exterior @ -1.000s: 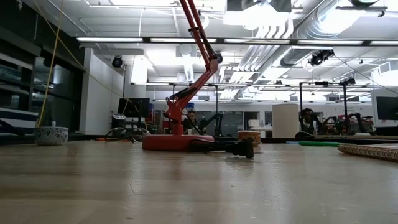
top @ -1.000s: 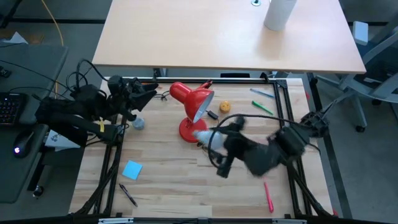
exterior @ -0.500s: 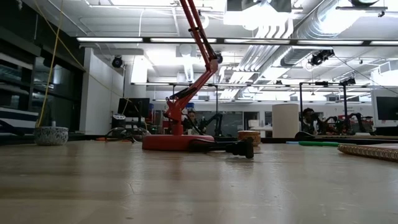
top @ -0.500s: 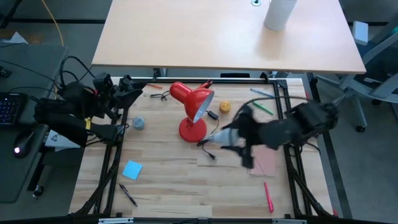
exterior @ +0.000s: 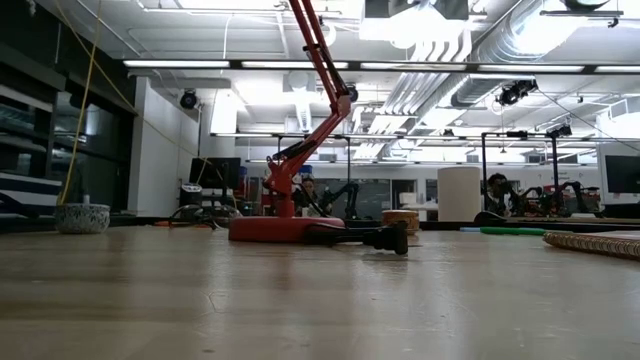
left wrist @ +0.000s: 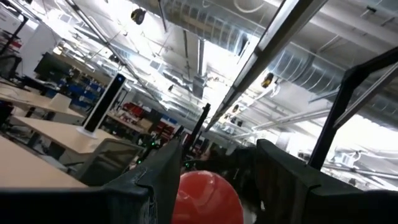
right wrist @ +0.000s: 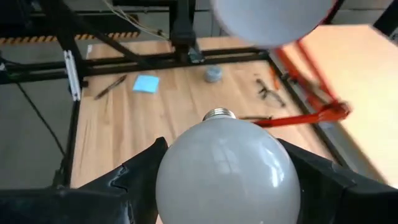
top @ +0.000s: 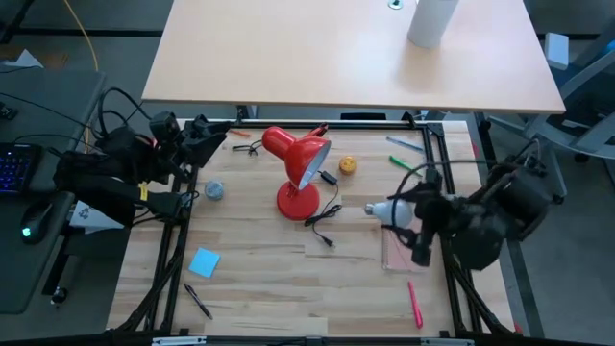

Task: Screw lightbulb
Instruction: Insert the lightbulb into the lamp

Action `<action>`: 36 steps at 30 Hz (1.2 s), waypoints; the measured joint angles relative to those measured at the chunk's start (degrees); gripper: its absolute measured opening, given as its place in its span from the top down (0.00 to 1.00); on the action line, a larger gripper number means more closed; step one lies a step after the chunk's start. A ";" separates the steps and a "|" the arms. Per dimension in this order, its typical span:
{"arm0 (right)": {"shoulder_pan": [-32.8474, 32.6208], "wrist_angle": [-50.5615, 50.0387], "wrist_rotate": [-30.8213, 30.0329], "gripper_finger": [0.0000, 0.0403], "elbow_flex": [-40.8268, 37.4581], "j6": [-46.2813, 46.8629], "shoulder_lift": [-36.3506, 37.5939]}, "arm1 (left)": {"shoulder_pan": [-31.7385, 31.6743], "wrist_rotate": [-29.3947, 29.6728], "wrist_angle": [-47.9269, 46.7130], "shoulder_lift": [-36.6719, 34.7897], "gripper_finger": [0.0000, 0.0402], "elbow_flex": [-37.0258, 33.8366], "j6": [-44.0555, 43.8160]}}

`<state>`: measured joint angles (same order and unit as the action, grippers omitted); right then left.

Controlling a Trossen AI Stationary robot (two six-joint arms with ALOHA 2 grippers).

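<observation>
My right hand [top: 402, 212] grips the bulb [top: 385, 209], base outward, well apart from the lamp [top: 306, 159]; next, align base with socket; left hand [top: 207, 137] half-open, empty.

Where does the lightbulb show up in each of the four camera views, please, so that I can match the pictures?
High view: the lightbulb is right of centre, in the right gripper, right of the red lamp.
Low view: not in it; only the lamp's arm and base show.
Left wrist view: not in it; the lamp's red shade shows.
Right wrist view: bottom centre, between the fingers.
Shared landmark: the red lamp.
</observation>
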<state>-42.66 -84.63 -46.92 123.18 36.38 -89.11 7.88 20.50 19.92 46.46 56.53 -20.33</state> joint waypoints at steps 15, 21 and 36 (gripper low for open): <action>27.94 83.32 43.67 0.35 -58.45 -19.91 30.65 | 0.02 -0.25 1.42 2.59 0.55 0.00 -4.05; 31.16 77.57 45.88 0.35 -55.88 -24.19 31.22 | 0.04 0.85 0.58 2.68 0.55 0.00 -4.35; 26.11 64.59 21.00 0.35 -39.52 -49.09 17.07 | 0.00 16.12 -10.09 3.16 0.55 0.04 -2.07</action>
<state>-16.55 -20.04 -25.92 83.66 -12.71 -72.04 7.88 36.62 9.82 49.63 56.58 -22.39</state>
